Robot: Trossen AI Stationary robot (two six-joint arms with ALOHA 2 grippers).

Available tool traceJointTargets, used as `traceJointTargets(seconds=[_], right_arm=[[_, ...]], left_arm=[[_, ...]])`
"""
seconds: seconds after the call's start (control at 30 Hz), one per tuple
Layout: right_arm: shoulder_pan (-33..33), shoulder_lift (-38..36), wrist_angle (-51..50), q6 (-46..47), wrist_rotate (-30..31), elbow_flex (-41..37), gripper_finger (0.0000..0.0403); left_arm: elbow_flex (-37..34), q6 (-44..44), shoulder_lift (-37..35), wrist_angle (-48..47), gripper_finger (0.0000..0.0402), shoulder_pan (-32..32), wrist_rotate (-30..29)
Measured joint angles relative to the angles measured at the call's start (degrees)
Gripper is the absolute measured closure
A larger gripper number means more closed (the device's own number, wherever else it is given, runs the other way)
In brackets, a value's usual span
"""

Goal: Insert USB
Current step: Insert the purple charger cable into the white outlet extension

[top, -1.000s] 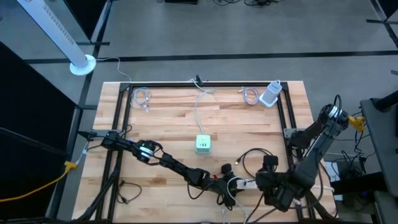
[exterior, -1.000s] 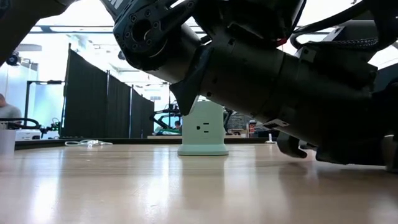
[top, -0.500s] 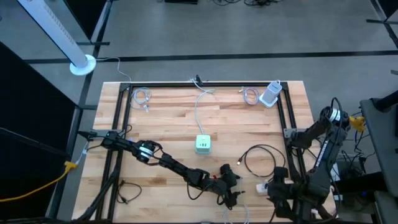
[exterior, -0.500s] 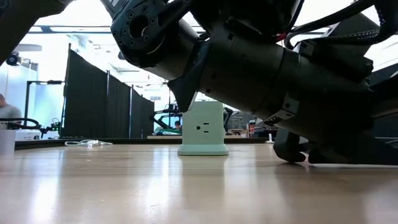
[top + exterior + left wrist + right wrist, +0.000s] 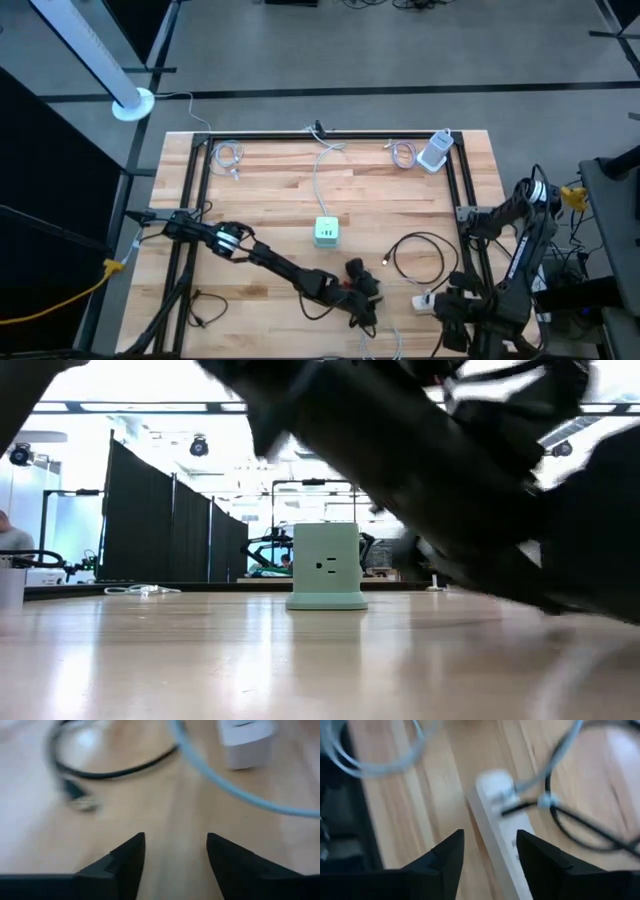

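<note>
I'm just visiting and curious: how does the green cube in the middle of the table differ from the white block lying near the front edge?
The green power cube is squat and cube-shaped; the white power strip is long and flat. The cube stands mid-table on a white cord; the strip lies by the black cable near the front right. Both rest on the wooden table.

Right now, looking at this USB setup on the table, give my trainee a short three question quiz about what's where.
1. True or false: the pale green cube-shaped power outlet stands upright near the middle of the wooden slatted table.
2. What lies between the two grippers near the table's front edge? A) the coiled black cable B) a red mug C) a screwdriver
3. Fill in: in the right wrist view, the black cable runs to the white ____ strip.

Key: 1 true. 2 A. 3 power.

Both the left gripper and the right gripper show a gap between the fingers, holding nothing.
</note>
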Motion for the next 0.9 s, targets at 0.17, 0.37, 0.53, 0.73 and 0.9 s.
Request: traceJointTargets(seconds=[0.17, 0.37, 0.53, 0.73, 0.9], right_arm=[[0.0, 2.0, -0.3, 0.0, -6.5, -1.0, 0.0295], [-0.7, -0.5, -5.6, -3.3, -7.3, 3.4, 0.0377], [-3.8, -3.0, -16.8, -4.8, 2.8, 9.9, 0.0394], [-13.7, -6.6, -18.7, -13.8, 12.6, 12.0, 0.0389], [-25.7, -8.4, -17.2, -27.2, 21.1, 12.2, 0.0399]], left_arm=[[0.0, -1.8, -6.8, -19.9, 0.0256, -0.9, -7.6], [-0.3, -9.7, -12.3, -37.8, 0.0314, -3.9, -25.0], [-1.4, -12.4, -12.9, -38.4, 0.0351, -4.6, -31.5], [-1.7, -2.6, -14.9, -38.4, 0.0388, -2.3, -25.3], [-2.3, 9.1, -22.2, -37.5, 0.0400, 3.1, -16.4]])
